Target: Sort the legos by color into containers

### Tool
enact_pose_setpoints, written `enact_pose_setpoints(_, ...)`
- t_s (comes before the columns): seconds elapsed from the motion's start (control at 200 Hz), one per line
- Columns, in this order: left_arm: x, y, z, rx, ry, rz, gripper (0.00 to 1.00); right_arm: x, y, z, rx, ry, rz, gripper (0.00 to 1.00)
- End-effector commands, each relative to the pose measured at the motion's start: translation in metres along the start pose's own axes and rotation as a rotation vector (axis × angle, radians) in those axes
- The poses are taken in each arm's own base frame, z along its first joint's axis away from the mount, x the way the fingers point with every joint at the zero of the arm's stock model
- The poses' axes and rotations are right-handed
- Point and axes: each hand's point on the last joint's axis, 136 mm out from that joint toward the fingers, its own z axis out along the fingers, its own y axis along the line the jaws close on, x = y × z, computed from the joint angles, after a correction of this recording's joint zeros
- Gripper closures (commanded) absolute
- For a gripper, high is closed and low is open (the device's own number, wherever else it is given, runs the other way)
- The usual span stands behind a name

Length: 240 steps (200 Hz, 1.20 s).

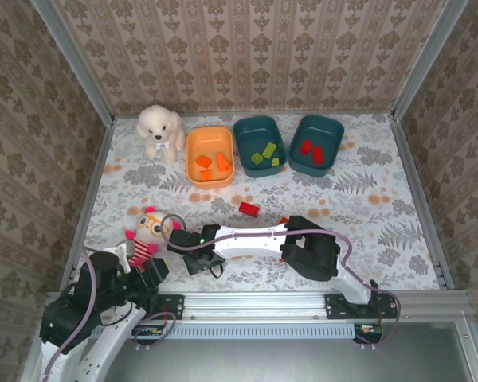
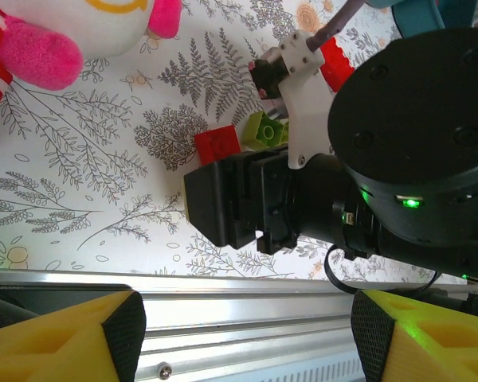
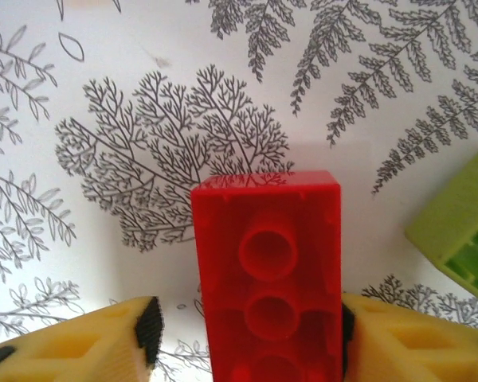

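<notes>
1. Jaws of the right gripper [image 3: 247,322] straddle a red brick [image 3: 267,263] that lies upside down on the fern-print table [image 3: 143,95]. In the right wrist view, the yellow finger [image 3: 414,350] at 3 o'clock of the brick touches its side. The finger [image 3: 72,350] at 9 o'clock stands just short of it, so the brick is not yet pinched from both sides.
2. A light green brick [image 3: 454,239] lies near the red brick at its 3 o'clock, apart from it.
3. In the top view, the right arm [image 1: 247,236] reaches across to 7 o'clock of the table. Its gripper is just beside the pink-and-yellow plush toy [image 1: 147,231].
4. The left gripper [image 2: 247,338] hangs above the near aluminium rail [image 2: 223,302] with its jaws spread wide.
5. Three tubs stand in a row at 12 o'clock of the table.
   - The orange tub [image 1: 223,181] holds orange bricks [image 1: 204,161].
   - The middle teal tub [image 1: 251,131] holds light green bricks [image 1: 268,149].
   - The right teal tub [image 1: 323,127] holds red bricks [image 1: 306,147].
6. A second red brick [image 1: 249,209] lies loose near the table centre, at 6 o'clock of the middle teal tub.
7. A white plush dog [image 1: 161,131] sits at 9 o'clock of the orange tub.
</notes>
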Motion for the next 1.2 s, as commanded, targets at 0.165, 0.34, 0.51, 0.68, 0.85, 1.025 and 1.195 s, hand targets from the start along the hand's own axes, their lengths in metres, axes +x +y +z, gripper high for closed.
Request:
enact_pose_setpoints(0.165, 0.013, -0.008, 0.003, 0.074, 0.057, -0.011, 0.27, -0.008, -0.011, -0.001, 0.043, 0.0, -0.007, 0.65)
enact_pose_setpoints(0.34, 0.006, -0.017, 0.005, 0.107, 0.037, -0.007, 0.27, -0.027, -0.012, -0.034, -0.007, -0.061, 0.0, 0.68)
enact_pose_setpoints(0.51, -0.009, -0.034, 0.012, 0.139, 0.024, -0.004, 0.28, -0.062, -0.034, -0.083, -0.059, -0.143, 0.072, 0.69)
enact_pose_setpoints(0.68, -0.046, -0.068, 0.04, 0.186, -0.016, 0.03, 0.28, -0.101, -0.114, -0.117, -0.034, -0.209, 0.207, 0.69)
enact_pose_setpoints(0.85, -0.091, -0.108, 0.086, 0.241, -0.055, 0.053, 0.29, -0.129, -0.232, -0.131, 0.007, -0.225, 0.4, 0.69)
enact_pose_setpoints(1.025, -0.133, -0.15, 0.137, 0.254, -0.053, 0.117, 0.28, -0.158, -0.34, -0.134, 0.028, -0.243, 0.596, 0.69)
enact_pose_setpoints(1.195, -0.163, -0.187, 0.183, 0.282, -0.046, 0.14, 0.27, -0.187, -0.421, -0.129, 0.053, -0.266, 0.731, 0.7)
